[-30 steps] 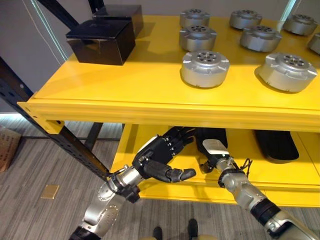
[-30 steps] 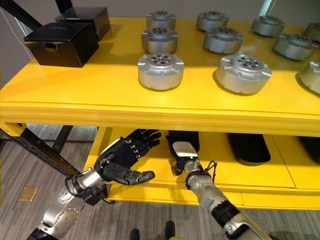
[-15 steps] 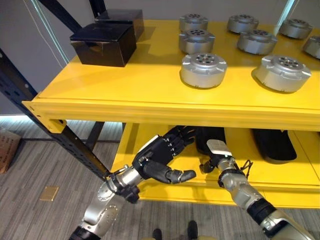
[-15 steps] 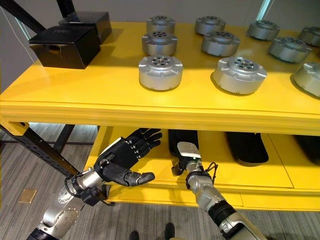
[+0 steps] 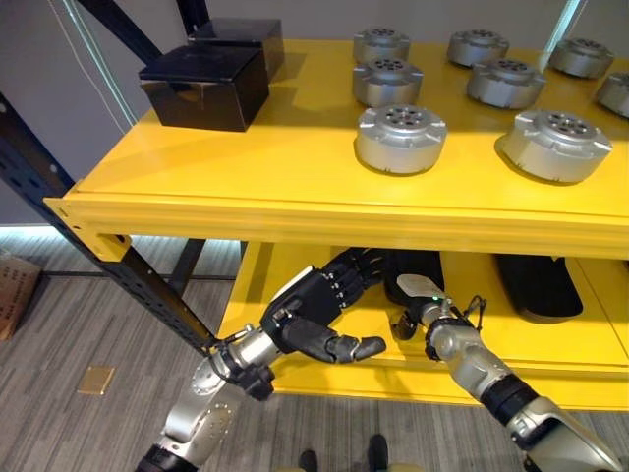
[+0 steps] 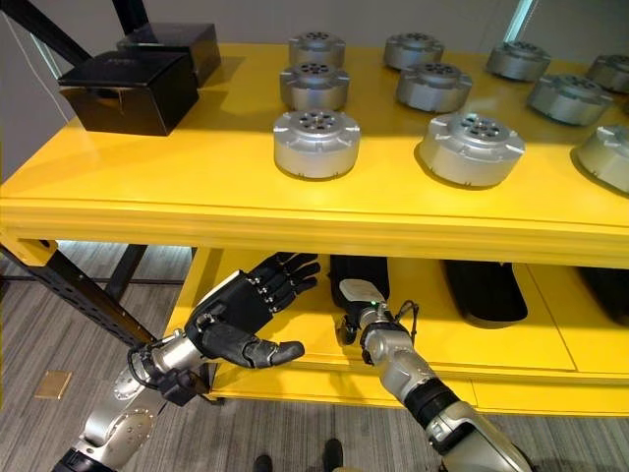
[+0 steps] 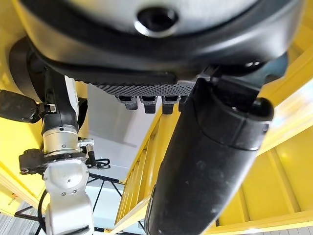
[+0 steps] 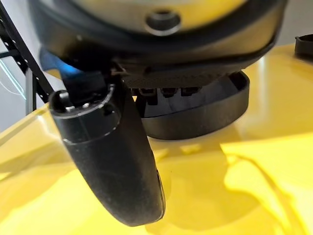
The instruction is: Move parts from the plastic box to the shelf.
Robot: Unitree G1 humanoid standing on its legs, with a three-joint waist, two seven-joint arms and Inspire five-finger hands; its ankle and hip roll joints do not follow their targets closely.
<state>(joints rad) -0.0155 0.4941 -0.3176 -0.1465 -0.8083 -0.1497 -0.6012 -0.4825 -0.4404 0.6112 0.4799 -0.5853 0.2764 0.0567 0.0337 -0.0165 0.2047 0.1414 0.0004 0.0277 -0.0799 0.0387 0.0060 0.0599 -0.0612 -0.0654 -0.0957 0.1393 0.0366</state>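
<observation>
Several round silver metal parts [image 5: 401, 138] sit on the yellow upper shelf [image 5: 246, 167], the nearest two at its front [image 6: 476, 147]. Open black plastic boxes are in sight on the lower shelf. My left hand [image 5: 314, 310] hovers open in front of the lower shelf [image 5: 550, 339], palm turned sideways, thumb [image 7: 205, 161] pointing right, holding nothing. My right hand [image 5: 421, 295] reaches onto the lower shelf just under the upper board, white-covered back on top, fingers straight and empty. Past its thumb [image 8: 112, 156], an open black plastic box lies close ahead.
Two black boxes [image 5: 204, 87] stand at the upper shelf's back left. More open black plastic boxes lie on the lower shelf to the right. A dark perforated upright [image 5: 118, 275] slants down at the left. Grey wood floor [image 5: 79, 413] lies below.
My right hand has slid a little further in under the upper shelf. The left hand has hardly moved. The view shifted slightly at first.
</observation>
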